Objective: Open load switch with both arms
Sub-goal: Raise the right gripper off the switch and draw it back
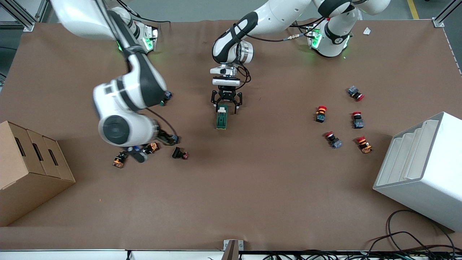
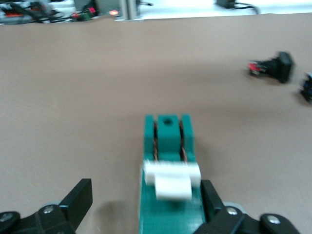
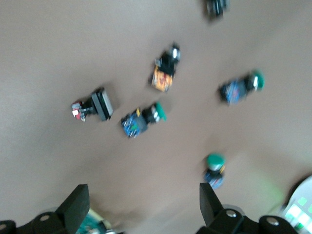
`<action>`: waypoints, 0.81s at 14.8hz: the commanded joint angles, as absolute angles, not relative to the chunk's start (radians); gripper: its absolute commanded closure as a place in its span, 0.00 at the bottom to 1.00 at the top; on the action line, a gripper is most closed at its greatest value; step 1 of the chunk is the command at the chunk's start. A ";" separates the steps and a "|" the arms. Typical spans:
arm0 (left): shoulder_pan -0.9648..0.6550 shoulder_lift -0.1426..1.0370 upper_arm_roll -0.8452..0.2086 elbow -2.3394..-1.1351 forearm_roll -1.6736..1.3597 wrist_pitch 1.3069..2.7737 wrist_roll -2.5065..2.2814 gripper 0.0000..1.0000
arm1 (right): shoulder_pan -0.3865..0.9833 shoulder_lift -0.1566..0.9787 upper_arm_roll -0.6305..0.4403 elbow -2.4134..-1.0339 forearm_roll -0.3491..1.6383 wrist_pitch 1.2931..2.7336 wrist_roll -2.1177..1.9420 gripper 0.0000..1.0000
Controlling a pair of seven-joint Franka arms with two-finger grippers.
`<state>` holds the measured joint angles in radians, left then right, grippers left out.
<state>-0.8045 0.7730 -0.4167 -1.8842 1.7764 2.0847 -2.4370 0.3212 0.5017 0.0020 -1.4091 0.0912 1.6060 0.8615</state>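
The load switch (image 1: 221,118) is a dark green block with a white lever tab (image 2: 171,177), lying flat at mid-table. My left gripper (image 1: 226,105) hangs low over the end of it that is farther from the front camera. It is open, and the switch's lever end (image 2: 168,146) sits between the fingers, close to one finger (image 2: 210,195) and apart from the other. My right gripper (image 3: 141,195) is open with nothing in it, up over a cluster of push buttons (image 3: 141,119). In the front view the right arm's wrist (image 1: 121,128) hides most of that gripper.
Green-capped and dark push buttons (image 1: 153,147) lie scattered under the right arm. Several red-capped buttons (image 1: 332,139) lie toward the left arm's end. A cardboard box (image 1: 32,169) and a white stepped bin (image 1: 422,169) stand at the table's two ends. Cables (image 1: 415,242) trail off the front edge.
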 commanded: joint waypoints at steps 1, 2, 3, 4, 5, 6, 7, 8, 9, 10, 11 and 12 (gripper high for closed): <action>-0.804 0.736 -0.433 -1.801 1.613 2.092 -2.323 0.03 | 0.209 0.416 0.025 -1.457 0.066 1.603 0.573 0.00; -0.804 0.718 -0.433 -1.778 1.562 2.092 -2.286 0.02 | 0.175 0.394 0.023 -1.457 0.057 1.601 0.477 0.00; -0.799 0.703 -0.434 -1.757 1.510 2.092 -2.249 0.02 | 0.140 0.374 0.023 -1.457 0.045 1.597 0.386 0.00; -0.799 0.680 -0.433 -1.741 1.444 2.092 -2.205 0.02 | 0.114 0.355 0.023 -1.456 0.031 1.591 0.320 0.00; -0.798 0.660 -0.433 -1.718 1.378 2.092 -2.154 0.02 | 0.085 0.335 0.025 -1.457 0.006 1.586 0.251 0.00; -0.795 0.640 -0.431 -1.697 1.311 2.092 -2.101 0.02 | 0.063 0.316 0.025 -1.456 -0.011 1.577 0.197 0.00; -0.793 0.621 -0.425 -1.672 1.246 2.092 -2.033 0.02 | 0.042 0.302 0.023 -1.454 -0.014 1.566 0.160 0.00; -0.785 0.609 -0.423 -1.652 1.189 2.092 -1.976 0.02 | 0.014 0.285 0.025 -1.453 -0.014 1.557 0.129 0.00; -0.764 0.591 -0.423 -1.635 1.145 2.088 -1.930 0.02 | -0.007 0.272 0.025 -1.451 -0.014 1.545 0.092 0.00; -0.743 0.568 -0.423 -1.625 1.114 2.077 -1.875 0.02 | -0.026 0.259 0.025 -1.447 -0.015 1.531 0.063 0.00; -0.717 0.546 -0.425 -1.612 1.080 2.069 -1.817 0.02 | -0.046 0.250 0.025 -1.444 -0.015 1.520 0.048 0.00; -0.692 0.523 -0.425 -1.599 1.027 2.065 -1.763 0.02 | -0.055 0.242 0.023 -1.442 -0.017 1.511 0.034 0.00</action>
